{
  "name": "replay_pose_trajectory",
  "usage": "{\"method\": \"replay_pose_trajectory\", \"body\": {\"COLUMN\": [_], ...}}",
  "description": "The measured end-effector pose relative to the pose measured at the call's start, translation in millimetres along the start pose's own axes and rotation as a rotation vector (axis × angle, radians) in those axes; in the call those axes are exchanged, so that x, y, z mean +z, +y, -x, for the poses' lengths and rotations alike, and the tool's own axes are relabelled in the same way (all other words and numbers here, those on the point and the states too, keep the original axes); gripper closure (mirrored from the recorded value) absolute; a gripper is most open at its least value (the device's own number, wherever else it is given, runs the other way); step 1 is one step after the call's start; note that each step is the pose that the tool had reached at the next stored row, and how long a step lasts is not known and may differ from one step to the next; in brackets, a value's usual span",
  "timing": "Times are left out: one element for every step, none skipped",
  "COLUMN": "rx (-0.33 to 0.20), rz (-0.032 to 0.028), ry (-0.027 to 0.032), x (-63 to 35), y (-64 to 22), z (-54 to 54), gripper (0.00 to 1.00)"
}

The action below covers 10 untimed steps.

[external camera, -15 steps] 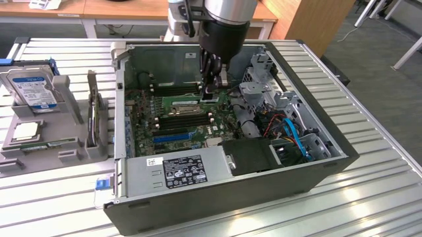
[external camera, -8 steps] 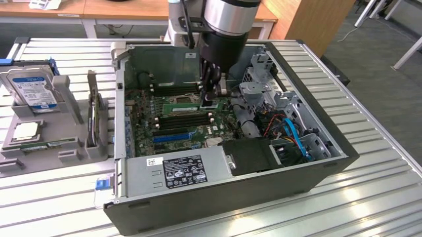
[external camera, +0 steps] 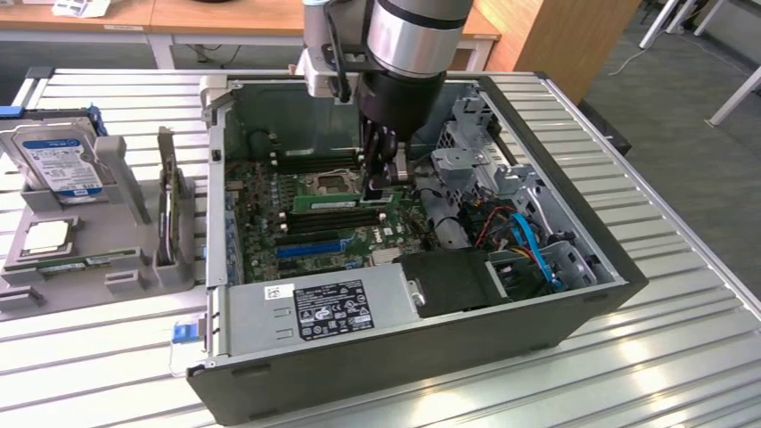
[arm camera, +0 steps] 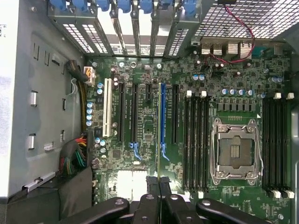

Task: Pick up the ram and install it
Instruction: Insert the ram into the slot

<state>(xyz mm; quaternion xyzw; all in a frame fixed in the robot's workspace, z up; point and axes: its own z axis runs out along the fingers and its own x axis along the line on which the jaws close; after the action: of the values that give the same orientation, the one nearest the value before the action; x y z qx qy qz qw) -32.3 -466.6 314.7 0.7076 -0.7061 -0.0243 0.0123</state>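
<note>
— Since the PC case lies on its side on the worktop, ext. view first: where's the ram?
— Centre of frame. The ram, pale green, runs along the slot bank just below the CPU socket. The fingers grip its end toward the exterior view's right.
— Why lay the case flat?
— Prob. so the mobo faces up for a straight-down reach. A spare green stick sits in a holder at the exterior view's left, well apart.
— Wrist view?
— Fingers narrow, tips pressed together, the ram's thin edge visible btw them. My guess: closed to clamp, not push. Black RAM slots flank the socket; the stick isn't seated.
</note>
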Motion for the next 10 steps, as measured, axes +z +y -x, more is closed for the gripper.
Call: {"method": "replay_pose_trajectory", "body": {"rx": [0.0, 0.0, 0.0, 0.0, 0.0, 0.0, 0.0, 0.0, 0.0, 0.0], "rz": [0.0, 0.0, 0.0, 0.0, 0.0, -0.0001, 0.0, 0.0, -0.0001, -0.0002], "ry": [0.0001, 0.0001, 0.0, -0.0001, -0.0001, -0.0001, -0.0001, -0.0001, -0.0003, -0.0005], "x": [0.0, 0.0, 0.1, 0.1, 0.1, 0.1, 0.1, 0.1, 0.2, 0.3], "y": [0.0, 0.0, 0.0, 0.0, 0.0, 0.0, 0.0, 0.0, 0.0, -0.1], "z": [0.0, 0.0, 0.0, 0.0, 0.0, 0.0, 0.0, 0.0, 0.1, 0.3], "gripper": [0.89, 0.89, 0.89, 0.89, 0.89, 0.89, 0.89, 0.89, 0.89, 0.89]}}
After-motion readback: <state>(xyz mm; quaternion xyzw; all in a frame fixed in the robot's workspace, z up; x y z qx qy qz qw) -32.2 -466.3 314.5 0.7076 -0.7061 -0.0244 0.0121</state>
